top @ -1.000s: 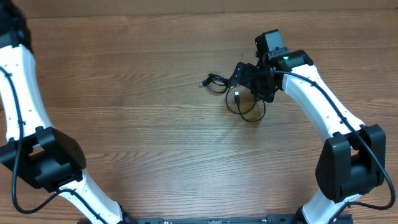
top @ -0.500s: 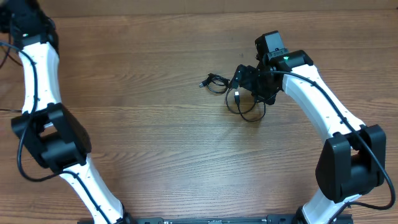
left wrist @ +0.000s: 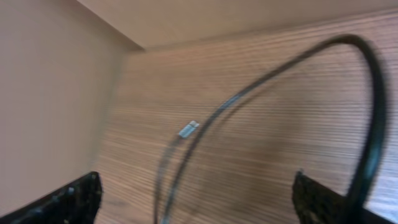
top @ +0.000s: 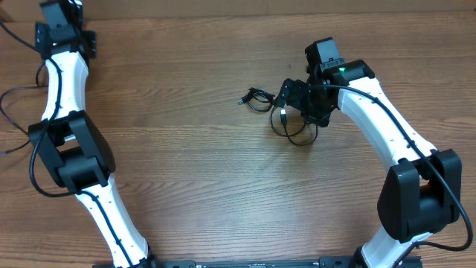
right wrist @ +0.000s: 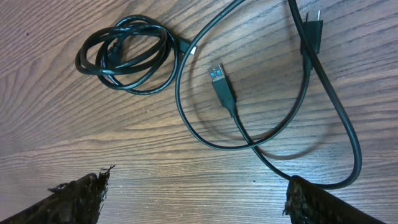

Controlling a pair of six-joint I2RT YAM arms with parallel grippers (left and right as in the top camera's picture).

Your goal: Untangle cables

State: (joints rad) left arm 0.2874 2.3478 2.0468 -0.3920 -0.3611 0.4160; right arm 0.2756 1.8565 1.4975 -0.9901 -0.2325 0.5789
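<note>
The cables lie on the wooden table as a small coiled bundle (top: pixel 257 99) (right wrist: pixel 127 56) and a loose loop (top: pixel 297 132) (right wrist: pixel 249 134) ending in a USB plug (right wrist: pixel 222 84). A second strand with a plug (right wrist: pixel 311 34) runs down the right side. My right gripper (top: pixel 301 100) (right wrist: pixel 199 183) hovers just above the loop, open, with only bare wood between its fingers (right wrist: pixel 81 199). My left gripper (left wrist: pixel 196 190) is far off at the table's back left corner, open and holding nothing. Its view is blurred.
In the left wrist view a thick black wire (left wrist: pixel 373 93) arcs over the wood beside a thinner dark cord (left wrist: pixel 205 124), with a beige wall (left wrist: pixel 50 93) at left. The left arm (top: pixel 63 67) stretches along the table's left edge, its wire (top: pixel 11 100) looping nearby.
The left arm has swung right and down over the far left corner. The right arm and the cables near it have not moved.
</note>
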